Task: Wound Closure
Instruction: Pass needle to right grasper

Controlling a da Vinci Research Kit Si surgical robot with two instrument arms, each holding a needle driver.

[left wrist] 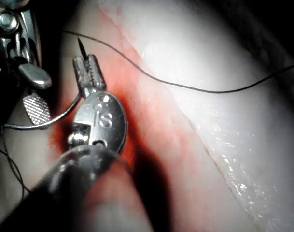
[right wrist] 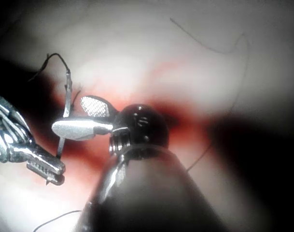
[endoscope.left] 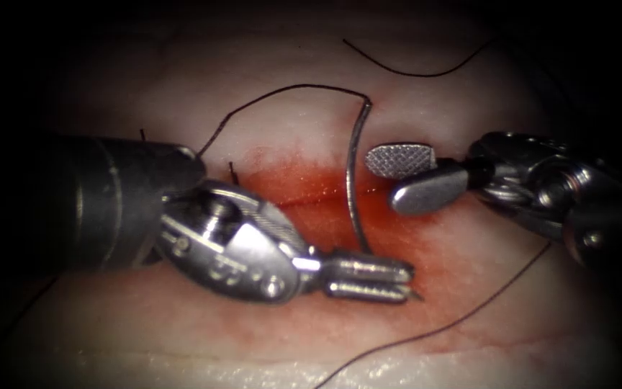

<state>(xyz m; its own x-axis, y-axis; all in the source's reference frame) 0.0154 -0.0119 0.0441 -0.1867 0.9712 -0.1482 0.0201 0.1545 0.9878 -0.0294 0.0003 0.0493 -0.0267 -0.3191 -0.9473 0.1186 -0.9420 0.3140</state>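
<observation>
The tissue (endoscope.left: 181, 86) has a cut (endoscope.left: 304, 200) running across, wet with red fluid. My left tool (endoscope.left: 368, 279) lies low over the cut, its jaws shut on the curved needle (endoscope.left: 350, 180) close to the point, which pokes out past them. The needle stands free of the tissue and arcs up to its tail, where the dark thread (endoscope.left: 289, 88) leaves to the left. My right tool (endoscope.left: 381, 180) is just right of the needle's mid-curve, jaws open and holding nothing. Wrist views: left tool (left wrist: 86, 67), needle (left wrist: 64, 113), right tool (right wrist: 69, 115), needle (right wrist: 67, 101).
Loose thread (endoscope.left: 412, 72) curves across the far tissue, and another strand (endoscope.left: 455, 320) runs along the near right side. Two short thread ends (endoscope.left: 232, 171) stick up left of the needle. The tissue's pale near edge (endoscope.left: 253, 371) lies in front.
</observation>
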